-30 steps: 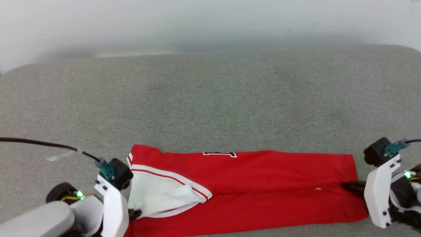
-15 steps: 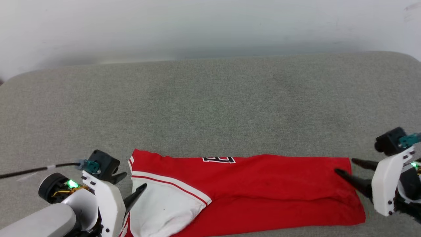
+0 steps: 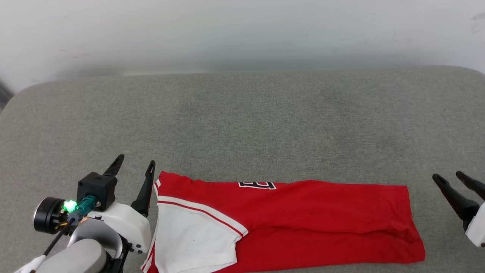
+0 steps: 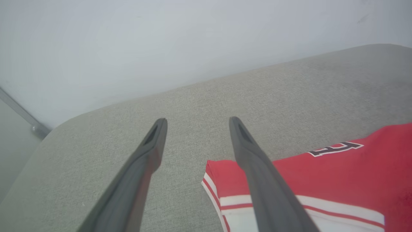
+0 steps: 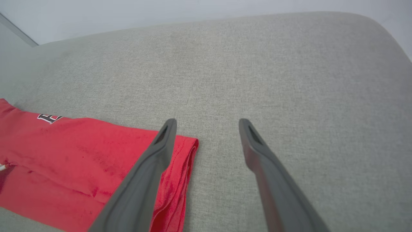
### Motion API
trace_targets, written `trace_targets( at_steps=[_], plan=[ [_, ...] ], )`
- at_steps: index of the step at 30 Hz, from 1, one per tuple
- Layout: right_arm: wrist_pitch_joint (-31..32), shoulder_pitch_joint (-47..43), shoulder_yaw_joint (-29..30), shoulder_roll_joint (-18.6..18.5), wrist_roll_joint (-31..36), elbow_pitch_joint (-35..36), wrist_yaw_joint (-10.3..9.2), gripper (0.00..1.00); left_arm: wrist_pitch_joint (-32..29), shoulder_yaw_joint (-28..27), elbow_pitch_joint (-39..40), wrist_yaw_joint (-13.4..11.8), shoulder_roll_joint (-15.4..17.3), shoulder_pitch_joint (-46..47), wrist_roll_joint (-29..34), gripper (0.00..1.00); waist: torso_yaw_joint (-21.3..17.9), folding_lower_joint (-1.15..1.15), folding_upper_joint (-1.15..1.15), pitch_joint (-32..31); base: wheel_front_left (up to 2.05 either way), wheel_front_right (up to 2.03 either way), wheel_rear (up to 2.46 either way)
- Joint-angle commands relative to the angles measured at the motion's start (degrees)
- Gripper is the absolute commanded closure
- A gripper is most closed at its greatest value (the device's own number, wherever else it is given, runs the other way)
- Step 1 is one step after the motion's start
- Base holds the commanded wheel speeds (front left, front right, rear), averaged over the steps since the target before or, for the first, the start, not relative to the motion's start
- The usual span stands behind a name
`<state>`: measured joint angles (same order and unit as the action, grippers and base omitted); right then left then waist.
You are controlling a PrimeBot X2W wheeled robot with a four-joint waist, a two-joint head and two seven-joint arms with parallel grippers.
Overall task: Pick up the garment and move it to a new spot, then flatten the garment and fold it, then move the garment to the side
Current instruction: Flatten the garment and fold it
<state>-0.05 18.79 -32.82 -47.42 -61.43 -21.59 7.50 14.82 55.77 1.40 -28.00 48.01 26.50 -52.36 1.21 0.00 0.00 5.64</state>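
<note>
Grey surface (image 3: 265, 113) carries the garment (image 3: 303, 216) folded into a long band; left fingers (image 3: 147, 184) and right fingers (image 3: 452, 197) stand wide, empty, beside it. Crosswise folding and moving aside look pending.

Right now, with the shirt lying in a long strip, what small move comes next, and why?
Probably lower the right fingers onto the hem end of the shirt to grip it. They and the left fingers stand open, off it, so a crosswise fold seems due.
</note>
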Motion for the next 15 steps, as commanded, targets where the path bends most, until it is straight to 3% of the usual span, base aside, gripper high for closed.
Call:
trace_targets(
  at_steps=[1,8,15],
  plan=[
    [-0.2,-1.2,0.7,0.8,-0.1,-0.6,-0.02,0.0,0.3,-0.9,-0.1,-0.9,-0.6,-1.3,0.4,0.0,0.1,0.0,0.0,0.2,0.0,0.0,0.0],
    [2.7,-6.0,5.4,6.3,-1.4,-3.5,-0.02,0.0,0.4,-13.1,3.5,-6.1,-6.5,-9.0,11.2,0.0,0.9,0.0,0.0,1.6,0.0,0.0,0.0],
    [7.2,-8.1,6.3,10.6,-3.1,-4.2,-0.02,0.0,0.4,-23.1,5.3,-7.1,-13.1,-17.3,21.5,0.0,1.9,0.0,0.0,3.3,0.0,0.0,0.0]
  ],
)
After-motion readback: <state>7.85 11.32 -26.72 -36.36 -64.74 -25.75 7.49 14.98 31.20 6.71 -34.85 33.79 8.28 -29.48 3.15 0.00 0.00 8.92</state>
